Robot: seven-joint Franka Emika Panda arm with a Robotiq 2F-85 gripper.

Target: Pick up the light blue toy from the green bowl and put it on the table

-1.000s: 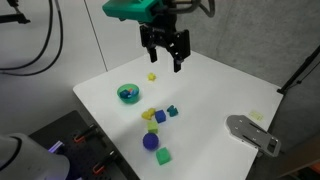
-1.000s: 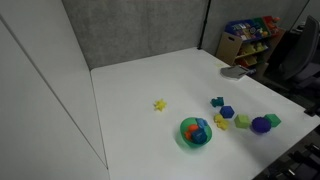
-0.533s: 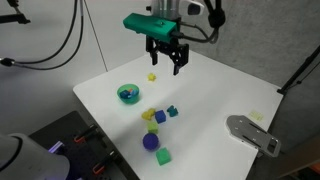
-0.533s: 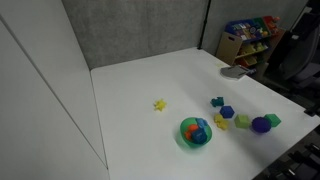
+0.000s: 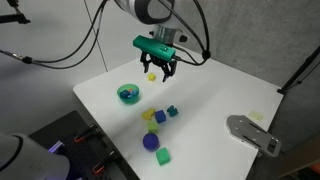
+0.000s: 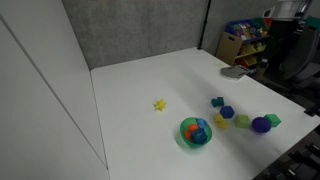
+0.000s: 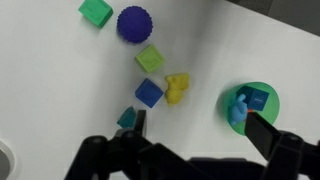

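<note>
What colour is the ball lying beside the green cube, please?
The ball is deep blue-purple, seen best in the wrist view.

Even bright light, soft low-resolution blur

Square white counter point(image 6: 150, 80), smooth, under even, diffuse light. Behind it in an exterior view stands a grey textured wall point(image 6: 130, 25). A plain white panel point(image 6: 40, 100) runs along one edge of the counter. A dark post point(image 6: 207, 25) stands upright at the wall's end, and past it a low shelf point(image 6: 240, 52) holds brightly coloured bins point(image 6: 250, 28). In an exterior view there is a pale wall point(image 5: 250, 30), with black cables point(image 5: 45, 45) drooping across the upper corner. A thin stand leg point(image 5: 300, 68) slants at the frame edge. A dark bench point(image 5: 65, 150) sits below the counter's near corner.
</note>
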